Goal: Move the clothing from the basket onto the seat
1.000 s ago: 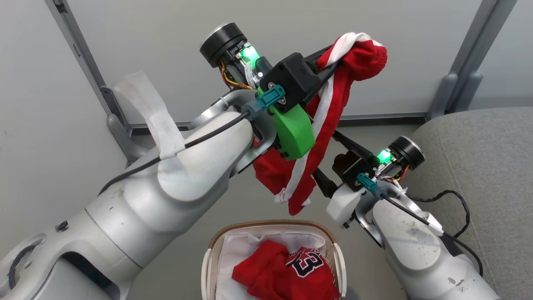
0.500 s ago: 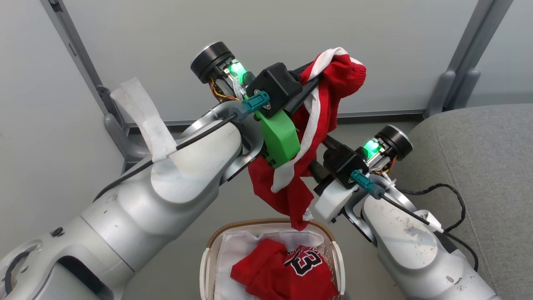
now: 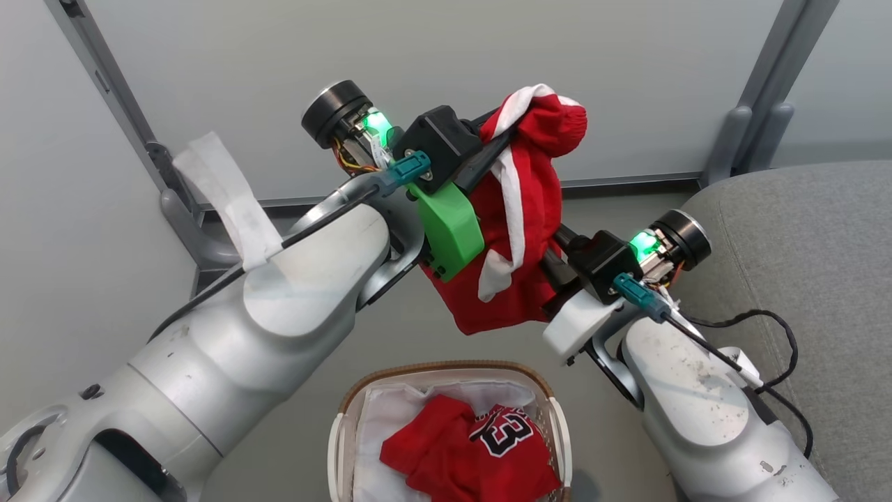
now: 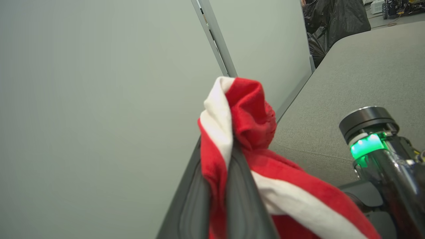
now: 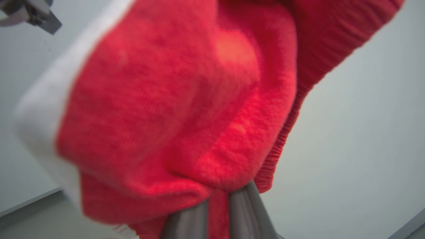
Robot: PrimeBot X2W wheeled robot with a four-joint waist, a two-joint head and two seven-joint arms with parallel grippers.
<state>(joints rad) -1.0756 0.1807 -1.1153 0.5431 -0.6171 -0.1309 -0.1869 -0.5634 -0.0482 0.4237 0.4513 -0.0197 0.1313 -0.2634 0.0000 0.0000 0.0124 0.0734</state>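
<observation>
Left gripper [image 4: 221, 162] and right gripper [image 5: 217, 204] both pinch the fuzzy red, white-striped garment [image 3: 540, 209], which hangs bunched. The numbered jersey [image 3: 481, 453] lies crumpled in the woven-rimmed basket [image 3: 446, 367].

A pale grey-green wall panel [image 3: 446, 70] filled the background. Two slanting grey metal posts framed it, a left post [image 3: 118, 111] and a right post [image 3: 777, 77]. Each ended in a rounded grey foot bracket, the left bracket [image 3: 181, 223] and the right bracket [image 3: 732, 146]. A dark baseboard strip [image 3: 627, 183] ran along the panel's bottom edge, above a plain grey floor [image 3: 418, 348]. In the left wrist view, black plastic bags [image 4: 335, 20] sat heaped beyond the panel's far end, with blurred equipment [image 4: 395, 5] behind them.
</observation>
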